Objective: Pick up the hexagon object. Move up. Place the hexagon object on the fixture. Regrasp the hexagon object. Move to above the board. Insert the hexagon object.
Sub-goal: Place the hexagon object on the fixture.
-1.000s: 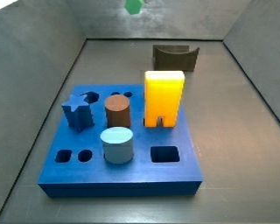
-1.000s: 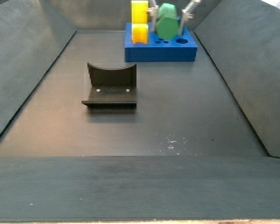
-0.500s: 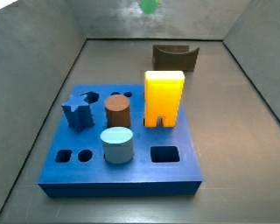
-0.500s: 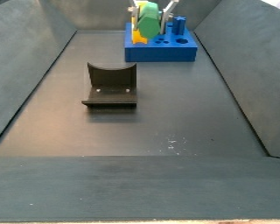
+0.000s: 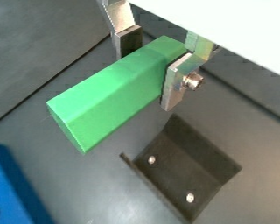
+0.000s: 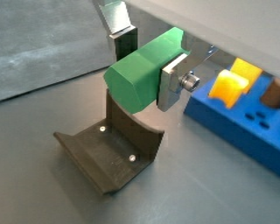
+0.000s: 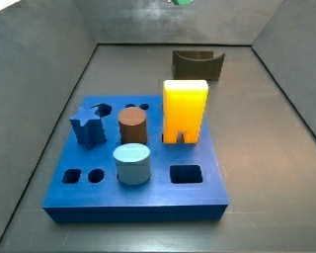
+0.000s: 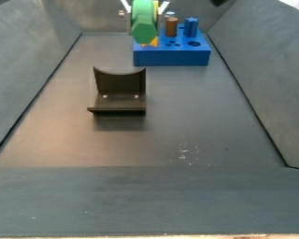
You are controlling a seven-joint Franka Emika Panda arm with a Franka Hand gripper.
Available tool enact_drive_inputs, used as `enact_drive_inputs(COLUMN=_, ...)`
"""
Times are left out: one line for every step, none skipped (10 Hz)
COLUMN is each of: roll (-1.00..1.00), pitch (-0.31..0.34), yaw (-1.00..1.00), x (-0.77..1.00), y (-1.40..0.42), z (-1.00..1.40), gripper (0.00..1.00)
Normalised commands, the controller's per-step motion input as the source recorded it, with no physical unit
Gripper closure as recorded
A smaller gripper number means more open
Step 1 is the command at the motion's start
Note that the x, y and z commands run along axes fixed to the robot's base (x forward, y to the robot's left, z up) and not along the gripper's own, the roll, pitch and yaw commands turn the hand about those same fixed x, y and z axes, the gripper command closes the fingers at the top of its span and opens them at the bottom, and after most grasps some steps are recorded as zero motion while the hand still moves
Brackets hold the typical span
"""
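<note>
Green, slim, flat-faced hexagon object [image 5: 113, 92] is clamped between the silver fingers [image 5: 178, 80] of the gripper [image 5: 152, 63], held in the air above the dark fixture [image 6: 113, 150]. Blue board [image 8: 174, 51] carries brown and light-blue cylinders and yellow block [image 7: 185, 110].

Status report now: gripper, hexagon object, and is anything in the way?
Gripper shut on hexagon object, high in the air. Fixture below it, bare. Board off to the side. Nothing in the way.
</note>
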Motion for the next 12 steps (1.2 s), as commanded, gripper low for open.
enact_drive_inputs(roll=-1.0, pitch=0.287, yaw=-0.06, x=0.84, y=0.07, z=-0.01, gripper=1.0)
enact_drive_inputs(roll=-0.81, pitch=0.232, yaw=-0.11, x=0.71, y=0.06, z=-0.01, gripper=1.0)
enact_drive_inputs(roll=-0.71, pitch=0.2, yaw=-0.13, x=0.67, y=0.06, z=-0.01, gripper=1.0)
enact_drive_inputs(roll=-0.51, pitch=0.15, yaw=-0.14, x=0.57, y=0.06, z=-0.01, gripper=1.0)
enact_drive_inputs(roll=-0.35, pitch=0.121, yaw=-0.14, x=0.49, y=0.06, z=-0.01, gripper=1.0)
enact_drive_inputs(roll=-0.25, pitch=0.098, yaw=-0.13, x=0.42, y=0.04, z=-0.01, gripper=1.0)
enact_drive_inputs(roll=-0.19, pitch=0.078, yaw=-0.12, x=0.33, y=0.04, z=0.0, gripper=1.0)
enact_drive_inputs(roll=-0.18, pitch=0.068, yaw=-0.1, x=0.22, y=0.04, z=-0.01, gripper=1.0)
enact_drive_inputs(roll=-1.0, pitch=-0.027, yaw=-0.08, x=0.15, y=0.08, z=-1.0, gripper=1.0)
enact_drive_inputs(roll=-1.0, pitch=-0.03, yaw=-0.08, x=0.13, y=0.08, z=-1.0, gripper=1.0)
enact_drive_inputs(roll=-1.0, pitch=-0.018, yaw=-0.08, x=0.14, y=0.09, z=-1.0, gripper=1.0)
enact_drive_inputs(roll=-1.0, pitch=0.001, yaw=-0.07, x=0.14, y=0.09, z=-1.0, gripper=1.0)
